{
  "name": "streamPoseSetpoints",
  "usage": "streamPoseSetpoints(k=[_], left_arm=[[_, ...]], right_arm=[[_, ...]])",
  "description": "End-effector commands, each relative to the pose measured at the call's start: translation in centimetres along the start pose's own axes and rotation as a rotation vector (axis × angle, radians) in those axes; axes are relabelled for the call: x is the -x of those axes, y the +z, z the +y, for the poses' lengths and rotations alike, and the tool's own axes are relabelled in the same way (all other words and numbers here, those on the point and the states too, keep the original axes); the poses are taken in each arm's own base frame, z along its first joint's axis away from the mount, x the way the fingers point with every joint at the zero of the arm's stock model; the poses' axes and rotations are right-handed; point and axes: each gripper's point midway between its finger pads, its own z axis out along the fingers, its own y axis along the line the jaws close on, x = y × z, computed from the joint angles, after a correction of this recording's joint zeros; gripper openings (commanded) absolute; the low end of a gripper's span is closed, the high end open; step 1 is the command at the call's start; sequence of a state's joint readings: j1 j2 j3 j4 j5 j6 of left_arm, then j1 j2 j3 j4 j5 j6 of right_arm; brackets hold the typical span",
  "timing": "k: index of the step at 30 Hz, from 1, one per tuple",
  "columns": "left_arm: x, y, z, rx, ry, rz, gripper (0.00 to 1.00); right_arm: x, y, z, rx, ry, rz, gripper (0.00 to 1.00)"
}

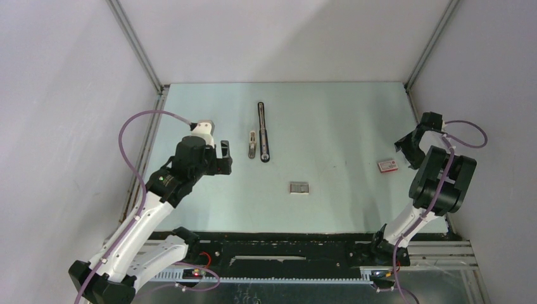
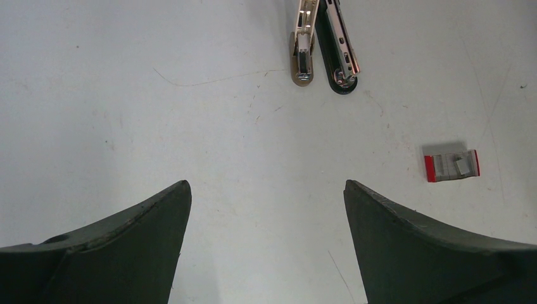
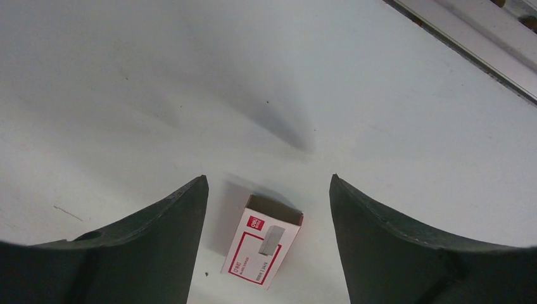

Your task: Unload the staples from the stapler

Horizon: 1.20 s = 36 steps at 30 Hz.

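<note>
The stapler (image 1: 263, 130) is a long thin black bar lying flat on the table, far centre-left; its near end shows in the left wrist view (image 2: 339, 54). A short silvery stapler-like tool with a rounded base lies just left of it, apart from it, and also shows in the left wrist view (image 2: 303, 47). My left gripper (image 1: 223, 158) is open and empty, left of the short tool and above bare table (image 2: 267, 190). My right gripper (image 1: 405, 149) is open and empty at the far right (image 3: 268, 183).
A red-and-white staple box (image 1: 387, 166) lies on the table between and below my right fingers (image 3: 263, 247), untouched. A small grey tray with a red end (image 1: 299, 188) lies near the table's middle, seen also in the left wrist view (image 2: 451, 166). White walls enclose the table (image 1: 342, 114).
</note>
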<state>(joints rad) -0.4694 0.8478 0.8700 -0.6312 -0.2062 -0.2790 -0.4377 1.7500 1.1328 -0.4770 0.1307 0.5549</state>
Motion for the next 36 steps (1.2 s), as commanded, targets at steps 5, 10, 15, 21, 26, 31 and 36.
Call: streamPoseSetpoints(k=[5,10,15,21,26,31,36], left_arm=[[0.6,-0.2,0.1,-0.007,0.009,-0.027,0.96],[0.7,-0.3,0.1,-0.005,0.007,-0.034,0.96],[0.7,-0.3,0.2,-0.004,0.007,-0.035,0.96],[0.6,-0.3,0.1,-0.008,0.008,-0.031,0.96],[0.6,-0.2,0.0,-0.01,0.007,-0.027,0.96],[0.6,-0.2,0.0,-0.01,0.008,-0.028,0.96],[0.6,-0.2,0.0,-0.008,0.008,-0.028,0.96]], right_arm=[[0.1,0.9,0.8,0.03,-0.002,0.035,0.73],[-0.8,1.2,1.2,0.03,-0.026,0.059,0.7],[-2.2,1.0,1.8,0.021,-0.075,0.076,0.66],[-4.1,0.7,1.9,0.03,-0.096,0.084,0.57],[-5.5,0.0,1.8,0.055,-0.109,0.092,0.53],[-7.6,-0.7,2.6,0.095,-0.15,0.114,0.5],[-10.2,-1.2,4.0,0.123,-0.22,0.143,0.49]])
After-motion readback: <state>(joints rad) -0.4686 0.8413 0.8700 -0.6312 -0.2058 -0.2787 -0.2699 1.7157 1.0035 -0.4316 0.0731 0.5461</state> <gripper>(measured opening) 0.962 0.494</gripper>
